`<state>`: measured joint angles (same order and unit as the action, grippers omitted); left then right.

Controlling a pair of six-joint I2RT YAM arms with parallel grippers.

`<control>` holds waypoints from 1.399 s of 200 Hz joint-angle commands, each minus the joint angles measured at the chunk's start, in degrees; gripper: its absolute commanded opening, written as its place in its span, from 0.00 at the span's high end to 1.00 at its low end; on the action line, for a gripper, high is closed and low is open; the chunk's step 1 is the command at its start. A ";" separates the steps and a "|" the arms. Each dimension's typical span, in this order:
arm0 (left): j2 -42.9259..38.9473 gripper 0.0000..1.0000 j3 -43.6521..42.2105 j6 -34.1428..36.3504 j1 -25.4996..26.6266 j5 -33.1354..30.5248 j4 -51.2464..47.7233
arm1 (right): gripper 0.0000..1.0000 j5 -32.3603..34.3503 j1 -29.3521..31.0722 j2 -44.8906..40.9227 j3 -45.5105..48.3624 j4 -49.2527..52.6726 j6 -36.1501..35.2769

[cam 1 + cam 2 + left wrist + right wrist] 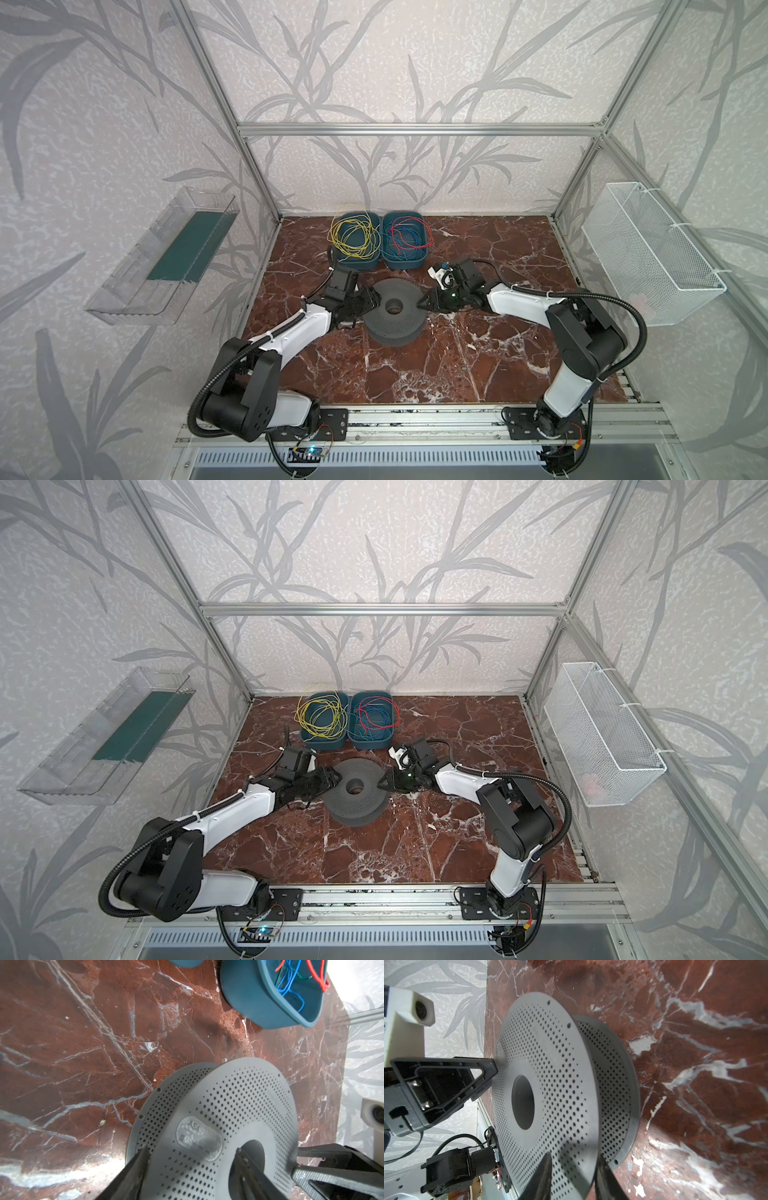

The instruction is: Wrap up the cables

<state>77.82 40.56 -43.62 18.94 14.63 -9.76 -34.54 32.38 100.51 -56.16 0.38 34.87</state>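
Top views both show the arms reaching in from the near rail (415,419) to meet at the grey spool (405,318) in the middle of the tabletop (457,365). The left hand (374,301) stands wide, its fingers (137,1172) straddling the left rim of the top flange without clasping it; it holds nothing. The right hand (420,304) is about half closed over the right rim, with one finger (542,1178) above the flange and one below. Whether it truly pinches I cannot tell. My guess is that the two-sided approach is meant to steady or turn the spool for winding.

Nothing is wound on it yet. Farther back, the yellow cables (353,235) lie in loose loops in the left bin (357,264), spilling over its rim. Red and blue wires (409,239) fill the right bin (405,266) just beside it.

The tabletop is glossy red-brown marble with white veins. Leaf-patterned walls (415,62) close the far side behind an aluminium frame (415,129), with a clear tray (124,291) on the left and a wire basket (648,253) on the right.
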 commanded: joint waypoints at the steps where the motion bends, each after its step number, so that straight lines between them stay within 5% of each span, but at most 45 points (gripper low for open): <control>1: -3.71 0.30 3.60 1.11 -0.22 -3.38 -5.82 | 0.60 0.15 0.24 -1.49 -2.11 0.65 -1.42; 28: -11.32 0.18 2.43 0.52 -0.59 -9.50 -7.38 | 0.52 4.03 -0.13 -5.11 -2.63 5.82 -4.91; 124: -24.36 0.15 19.32 12.28 -2.08 -22.82 -22.90 | 0.49 14.96 -4.35 -21.57 -0.80 16.14 -12.10; 153: -18.35 0.17 26.13 12.97 -5.66 -19.77 -23.71 | 0.50 16.15 -4.39 -24.19 1.71 13.18 -10.63; 174: -11.43 0.32 30.24 11.13 -9.32 -12.70 -23.31 | 0.50 16.52 -4.52 -24.44 2.11 12.84 -10.51; 197: -4.96 0.37 33.72 9.66 -11.82 -8.46 -21.74 | 0.52 16.27 -4.70 -24.53 2.45 12.74 -10.52; 229: 2.68 0.37 38.21 7.79 -14.58 -8.65 -18.14 | 0.52 15.60 -5.22 -24.49 4.06 10.76 -9.97; 258: 11.23 0.33 42.18 9.58 -16.78 -17.40 -14.47 | 0.52 14.18 -5.66 -23.49 5.69 6.75 -8.77; 280: 19.22 0.37 47.37 13.38 -18.62 -14.97 -12.33 | 0.52 13.89 -6.55 -22.15 6.02 5.24 -7.58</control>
<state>90.59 83.05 -33.93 2.07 1.30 -25.41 -19.64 26.79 77.23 -50.54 9.39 25.58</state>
